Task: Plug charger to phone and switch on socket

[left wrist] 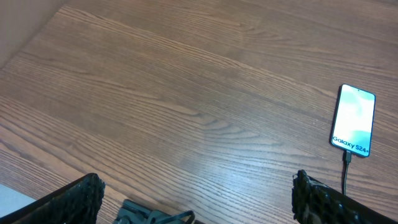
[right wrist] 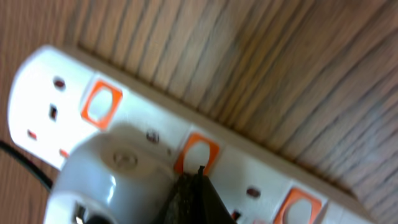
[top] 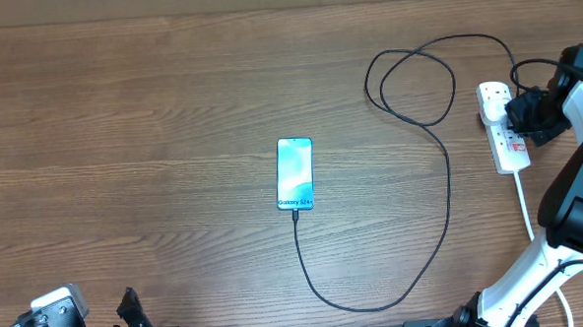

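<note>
1 phone [top: 295, 173] mid-table [top: 152, 140], screen up. 1 black charger cable [top: 448, 176] plugged into its bottom edge, looping rt to 1 white socket strip [top: 504, 130]. 3 orange switches [right wrist: 101, 102] seen in rt wrist view. Rt gripper [right wrist: 193, 196] pressed together, tip on strip by middle switch. Lt gripper [left wrist: 198, 186] spread wide, holding nothing, well apart from phone.

Overhead, we look straight down on the table [top: 122, 112]; our raised, oblique left wrist shares its phone [left wrist: 353, 121]; right wrist hugs the power strip [right wrist: 149, 112].

Centre — phone [top: 295, 173]; far right — socket [top: 511, 152]; charger [top: 449, 186] looping between them.
</note>
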{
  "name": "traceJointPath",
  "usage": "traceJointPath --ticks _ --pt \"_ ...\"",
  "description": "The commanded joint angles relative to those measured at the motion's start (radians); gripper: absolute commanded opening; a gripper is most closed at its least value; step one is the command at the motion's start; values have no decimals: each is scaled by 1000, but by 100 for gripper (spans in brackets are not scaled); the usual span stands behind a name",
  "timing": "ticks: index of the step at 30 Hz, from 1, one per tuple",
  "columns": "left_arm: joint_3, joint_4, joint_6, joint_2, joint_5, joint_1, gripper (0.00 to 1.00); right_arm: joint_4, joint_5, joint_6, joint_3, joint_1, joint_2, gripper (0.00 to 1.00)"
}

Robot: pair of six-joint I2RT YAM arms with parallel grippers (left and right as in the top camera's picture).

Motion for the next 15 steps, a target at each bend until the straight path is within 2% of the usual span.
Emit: traceJointPath --ticks 1,15 --pt "0 -2 8 -8 -3 7 100 8 -92 -42 8 54 52 4" --pt "0 -2 8 -8 -3 7 100 -142 -73 -44 186 -8 51 4"
